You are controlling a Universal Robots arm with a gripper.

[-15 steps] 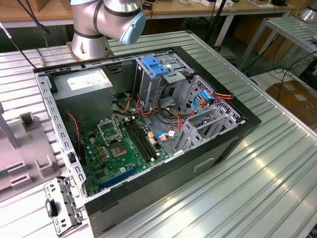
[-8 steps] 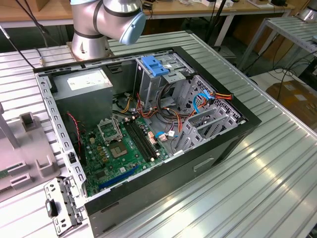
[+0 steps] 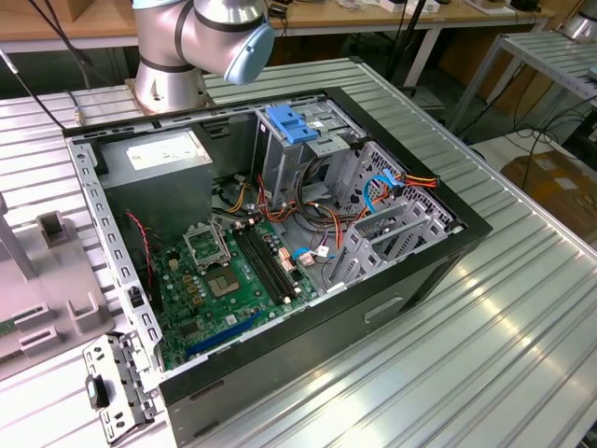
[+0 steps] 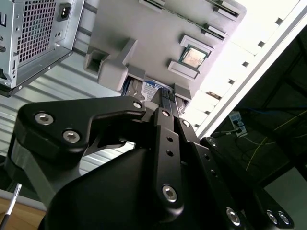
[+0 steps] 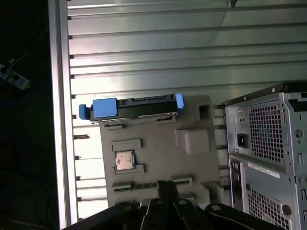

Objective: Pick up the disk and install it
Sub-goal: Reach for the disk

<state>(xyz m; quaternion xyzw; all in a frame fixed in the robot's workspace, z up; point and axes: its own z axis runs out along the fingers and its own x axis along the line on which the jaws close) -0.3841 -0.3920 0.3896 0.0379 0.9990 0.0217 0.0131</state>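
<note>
The disk [image 5: 132,106] stands on edge in a slot at the rim of a grey holder tray [image 5: 158,143]; it is a thin dark slab with bright blue carrier ends. In the second wrist view a corner of its white, blue-banded label [image 4: 150,89] peeks out just past my fingertips. My gripper [image 5: 165,184] hangs over the tray, a short way from the disk and not touching it. Its black fingers [image 4: 165,108] meet in a narrow line, shut on nothing.
A processor chip [image 5: 125,160] lies in another pocket of the tray. The open computer case [image 3: 280,233] sits on the ribbed aluminium table [image 3: 485,327], with a grey power supply [image 3: 159,159], a blue latch [image 3: 291,123] and a perforated metal drive cage [image 3: 392,224]. The tray [image 3: 47,308] is at the exterior view's left.
</note>
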